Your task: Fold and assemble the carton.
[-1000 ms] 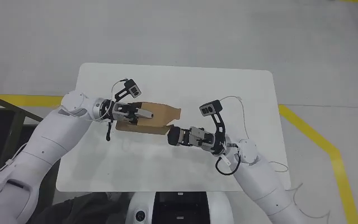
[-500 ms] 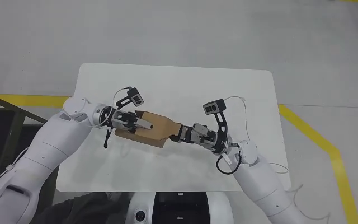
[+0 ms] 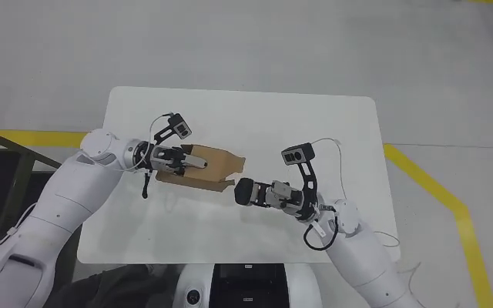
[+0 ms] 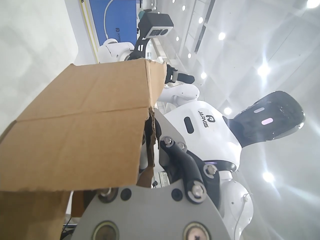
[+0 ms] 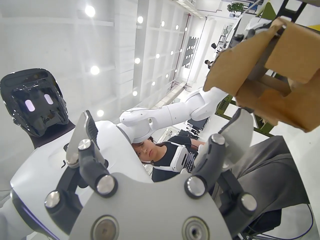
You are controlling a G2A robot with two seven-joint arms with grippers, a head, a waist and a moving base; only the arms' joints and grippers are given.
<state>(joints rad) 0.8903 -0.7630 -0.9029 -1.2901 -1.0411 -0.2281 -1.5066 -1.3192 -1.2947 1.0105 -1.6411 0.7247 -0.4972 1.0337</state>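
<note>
Carton (image 3: 219, 163), left-centre over the table (image 3: 331, 131): I am clamping it in the left gripper (image 3: 196, 160). Right gripper (image 3: 243, 191) is hovering just beside its right end, fingers spread wide, not touching.

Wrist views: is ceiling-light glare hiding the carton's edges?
Left wrist view: lights flare in starbursts beside the carton, which is evenly lit with plain edges. Right wrist view: bright lights behind, no glare on the carton, straight lines bowed by the wide lens. Top view: even light on the table, no glare.
</note>
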